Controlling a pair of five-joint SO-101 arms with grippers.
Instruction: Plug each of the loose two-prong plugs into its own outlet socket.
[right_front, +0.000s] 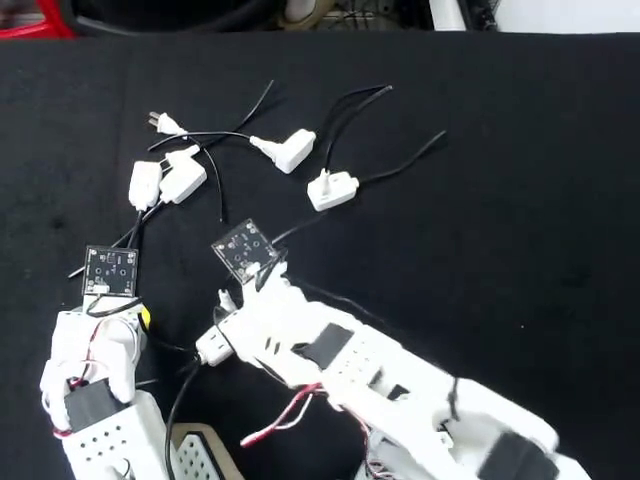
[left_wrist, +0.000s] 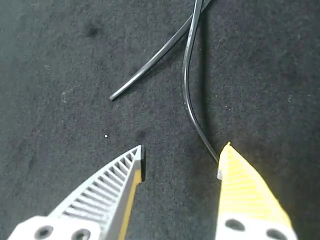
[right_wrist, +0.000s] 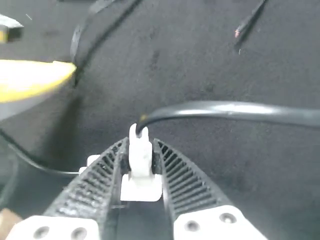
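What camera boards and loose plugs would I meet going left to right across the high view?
Left camera board → leftmost plug → neighbouring plug → right camera board → angled plug → rightmost plug. Left out as overlapping: the small far plug and the held plug in the right pincer.

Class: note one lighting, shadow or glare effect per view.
High view: white plugs look washed out against black cloth. Left wrist view: the cable throws a soft shadow alongside. Right wrist view: the gripped plug is evenly lit; a yellow finger glares.
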